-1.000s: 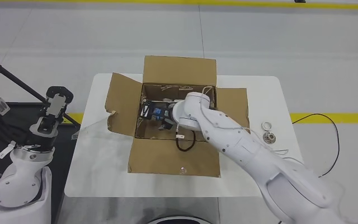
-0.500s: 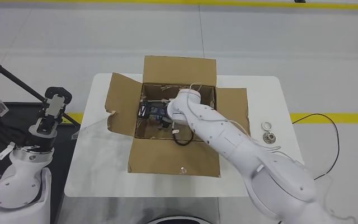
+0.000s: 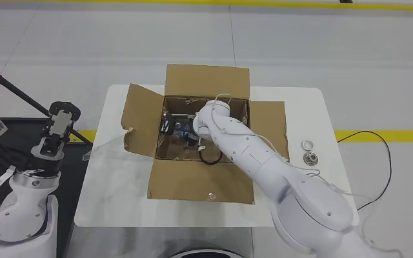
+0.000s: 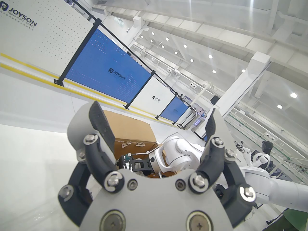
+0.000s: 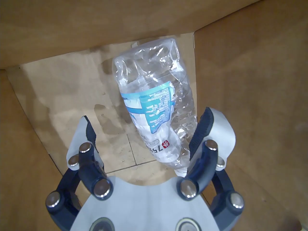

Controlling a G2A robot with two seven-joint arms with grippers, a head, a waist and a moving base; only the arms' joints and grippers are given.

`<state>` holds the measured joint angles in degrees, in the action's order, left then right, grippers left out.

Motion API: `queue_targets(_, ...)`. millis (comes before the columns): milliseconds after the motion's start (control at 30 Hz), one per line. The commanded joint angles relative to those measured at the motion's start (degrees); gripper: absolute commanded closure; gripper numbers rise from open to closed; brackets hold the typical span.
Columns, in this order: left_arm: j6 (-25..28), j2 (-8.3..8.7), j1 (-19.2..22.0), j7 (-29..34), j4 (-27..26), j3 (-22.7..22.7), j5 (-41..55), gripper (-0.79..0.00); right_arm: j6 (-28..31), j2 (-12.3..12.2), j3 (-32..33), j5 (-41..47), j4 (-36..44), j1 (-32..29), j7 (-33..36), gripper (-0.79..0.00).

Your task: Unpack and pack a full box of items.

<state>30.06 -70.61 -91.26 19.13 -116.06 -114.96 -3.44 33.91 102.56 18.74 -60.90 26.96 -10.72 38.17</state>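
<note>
Box (image 3: 200,184) placed at middle of table (image 3: 297,103), flaps folded out to all four sides. Right gripper (image 5: 147,123) lowered inside box. Bottle (image 5: 156,102) laid on box floor close to corner, neck end set between parted fingers. Small ring (image 3: 309,143) placed on table right of box, small round part (image 3: 312,157) just near of it. Left gripper (image 3: 61,122) held left of table, well apart from box.
</note>
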Motion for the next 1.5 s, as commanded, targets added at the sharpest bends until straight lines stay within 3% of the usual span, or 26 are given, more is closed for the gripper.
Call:
queue_targets(0,0.0,0.04,-0.1,-0.1,0.0,0.0,0.0,-0.785,0.4,0.6,0.0,-0.1,-1.5,0.2,-0.7,-0.745)
queue_targets(267,0.0,0.23,-0.4,-0.2,-0.1,0.0,0.1,-0.785,2.3,2.6,0.2,-0.3,-6.2,0.8,-1.9,-0.674)
queue_targets(367,0.0,0.3,-0.5,-0.3,-0.1,-0.1,0.1,-0.785,2.8,3.2,0.2,-0.6,-7.6,1.1,-2.4,-0.425)
queue_targets(567,0.2,0.43,-0.7,-0.5,-0.2,-0.1,0.3,-0.785,3.7,4.0,0.5,-1.1,-9.9,1.6,-3.1,-0.234)
queue_targets(700,0.2,0.52,-0.8,-0.6,-0.2,-0.1,0.2,-0.785,4.5,4.3,0.7,-1.4,-11.0,2.0,-3.4,-0.077)
queue_targets(733,0.2,0.53,-0.8,-0.6,-0.2,-0.1,0.2,-0.785,4.6,4.4,0.7,-1.5,-11.1,2.1,-3.4,0.0)
queue_targets(1467,-0.4,0.98,0.1,-0.4,-0.6,2.4,-1.5,-0.785,9.0,2.6,2.6,-2.5,-10.2,2.6,0.0,0.0)
